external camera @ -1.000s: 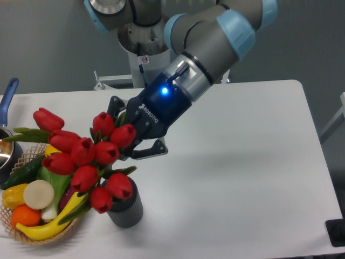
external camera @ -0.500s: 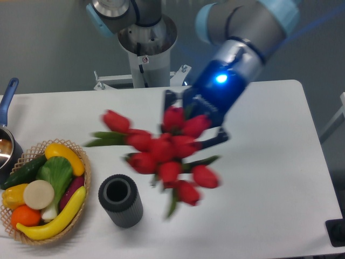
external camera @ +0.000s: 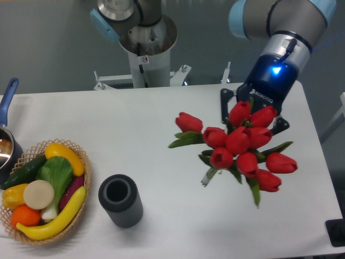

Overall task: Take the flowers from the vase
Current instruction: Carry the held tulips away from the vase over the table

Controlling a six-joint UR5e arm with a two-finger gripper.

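Observation:
The flowers (external camera: 237,143), a bunch of red tulip buds with green leaves, hang in the air over the right half of the table. My gripper (external camera: 249,116) is shut on them from behind, its black fingers partly hidden by the buds. The stem ends (external camera: 207,177) point down to the left. The vase (external camera: 121,200), a dark ribbed cylinder with an empty round mouth, stands upright near the front edge, well to the left of the bunch.
A wicker basket (external camera: 85,168) of fruit and vegetables sits at the front left, close to the vase. A blue-handled pot (external camera: 6,102) is at the left edge. The arm's base column (external camera: 145,48) rises behind the white table (external camera: 135,118).
The bunch has come out of the vase and travelled right across the table with my gripper. The vase mouth now shows empty.

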